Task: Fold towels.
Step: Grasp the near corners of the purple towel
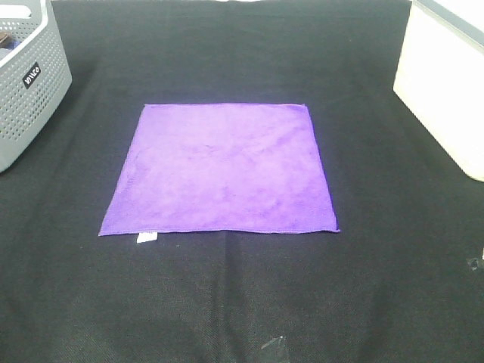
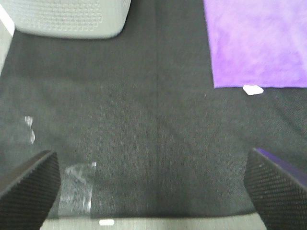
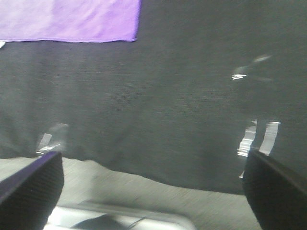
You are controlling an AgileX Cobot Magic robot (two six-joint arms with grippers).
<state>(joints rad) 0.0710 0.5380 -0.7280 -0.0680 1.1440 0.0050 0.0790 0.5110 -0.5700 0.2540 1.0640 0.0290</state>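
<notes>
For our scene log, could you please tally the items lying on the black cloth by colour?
Purple: 1, the square fuzzy purple microfibre towel
Grey: 1, the perforated grey plastic basket
Cream: 1, the rectangular cream bin
Total: 3

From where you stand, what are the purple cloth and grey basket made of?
The purple cloth looks like microfibre, probably: fuzzy matte nap, brushed patches, stitched hem. The grey basket looks like moulded plastic: smooth, rigid walls pierced by even rows of small holes.
</notes>
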